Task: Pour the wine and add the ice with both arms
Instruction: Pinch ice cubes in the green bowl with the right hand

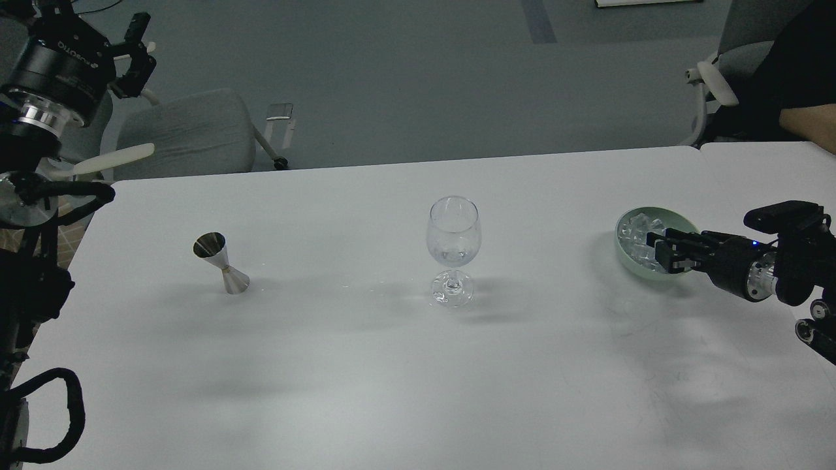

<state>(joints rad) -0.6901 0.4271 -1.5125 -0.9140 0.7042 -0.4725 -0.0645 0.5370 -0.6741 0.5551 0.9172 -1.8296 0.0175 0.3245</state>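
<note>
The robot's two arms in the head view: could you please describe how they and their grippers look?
Both arms are black. The left arm has a shiny silver wrist ring, white lettering on its round housing and looping black cables; the left gripper has black claw-like fingers. The right arm shows a silver ring and a small blue light; the right gripper is blocky and black.

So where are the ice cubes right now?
In the head view, the ice sits in the pale green bowl on the table's right side, right of the wine glass, with the right hand over the bowl.
</note>
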